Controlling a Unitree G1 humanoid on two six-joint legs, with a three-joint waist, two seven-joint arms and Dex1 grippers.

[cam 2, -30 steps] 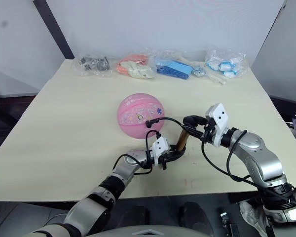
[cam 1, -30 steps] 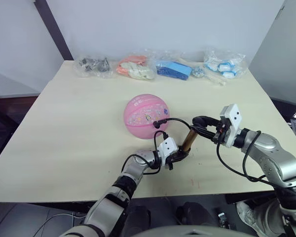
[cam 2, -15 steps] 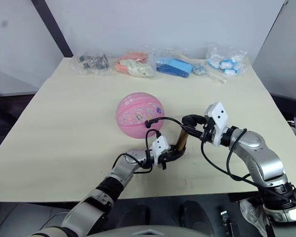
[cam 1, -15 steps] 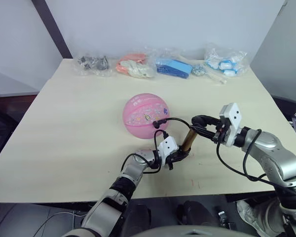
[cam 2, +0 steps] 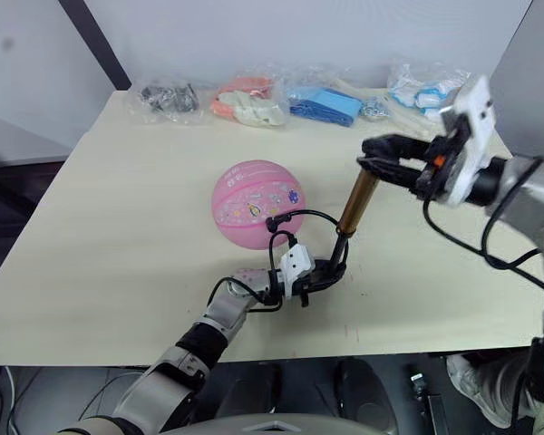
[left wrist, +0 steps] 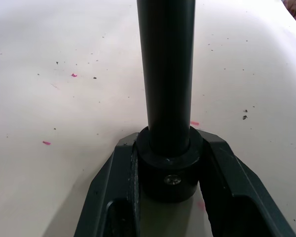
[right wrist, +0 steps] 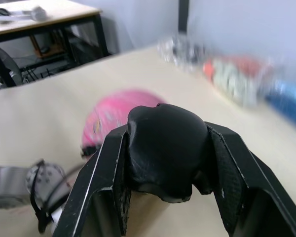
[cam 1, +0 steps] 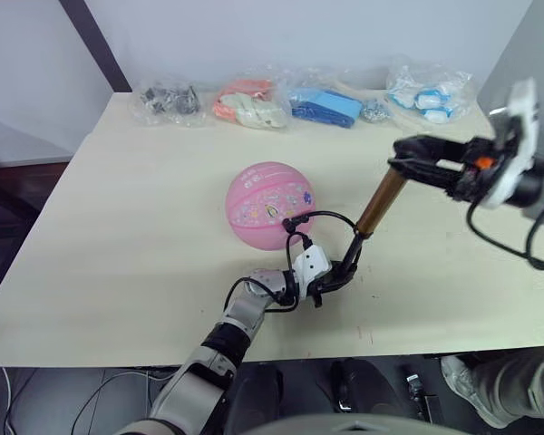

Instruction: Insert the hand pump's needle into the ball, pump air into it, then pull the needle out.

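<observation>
The pink ball (cam 1: 267, 204) rests mid-table. The hand pump stands tilted just right of it, with its gold-brown barrel (cam 1: 381, 201) raised and its thin black rod (cam 1: 352, 254) drawn out below. My left gripper (cam 1: 334, 281) lies on the table, shut on the pump's black lower end cap (left wrist: 168, 170). My right gripper (cam 1: 402, 166) is shut on the black top cap (right wrist: 165, 148). A thin black hose (cam 1: 325, 217) loops from the pump's base to a black fitting (cam 1: 290, 223) on the ball's near right side. The needle's pin is hidden there.
Along the table's far edge lie clear bags: dark metal parts (cam 1: 168, 100), pink-orange items (cam 1: 247, 104), blue items (cam 1: 325, 107), white-blue items (cam 1: 431, 95). The table's front edge (cam 1: 390, 340) runs a little nearer me than my left gripper.
My right gripper has risen up and away to the right, lifting the gold barrel and drawing the black rod out. The left gripper and the ball have stayed put.
</observation>
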